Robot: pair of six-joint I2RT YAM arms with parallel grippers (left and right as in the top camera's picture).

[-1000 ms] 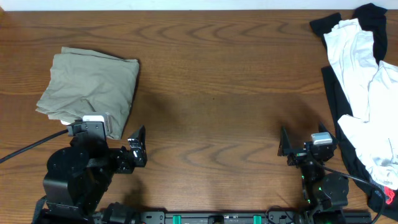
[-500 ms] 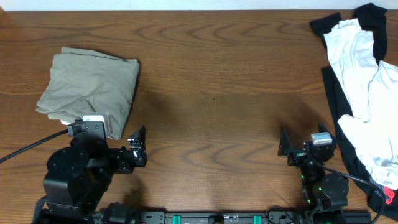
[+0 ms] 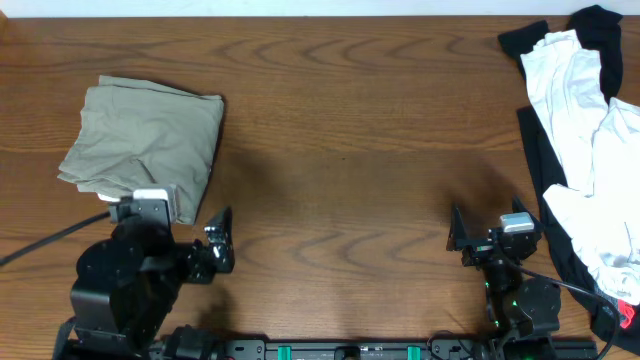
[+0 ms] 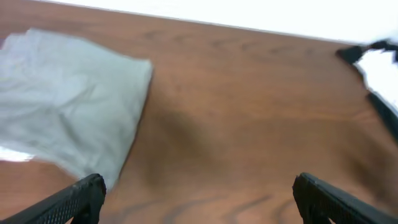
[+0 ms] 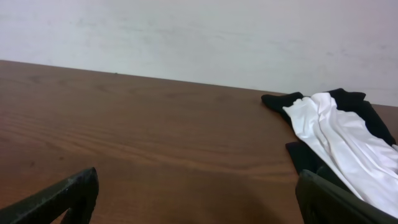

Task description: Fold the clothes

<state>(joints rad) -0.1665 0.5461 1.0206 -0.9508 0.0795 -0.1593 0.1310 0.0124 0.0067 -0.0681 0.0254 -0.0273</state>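
A folded khaki garment [image 3: 145, 145] lies on the left of the wooden table [image 3: 350, 130]; in the left wrist view this garment [image 4: 68, 106] is ahead and to the left of my fingers. A heap of white and black clothes [image 3: 585, 150] lies along the right edge, and in the right wrist view that heap [image 5: 336, 130] is ahead on the right. My left gripper [image 3: 213, 240] hovers open and empty just off the khaki garment's near right corner, jaws wide in its wrist view [image 4: 199, 196]. Near the front edge, left of the heap, my right gripper [image 3: 487, 235] stands open over bare wood [image 5: 199, 199].
Bare brown wood stretches between the two piles. Both arm bases [image 3: 130, 290] sit at the front edge, with a black cable [image 3: 50, 240] trailing left. A pale wall [image 5: 199, 37] rises behind the table's far edge.
My left gripper has shifted slightly, its visible finger drawing back a little toward the arm, and its wrist view is blurred. The right arm and the clothes have not moved.
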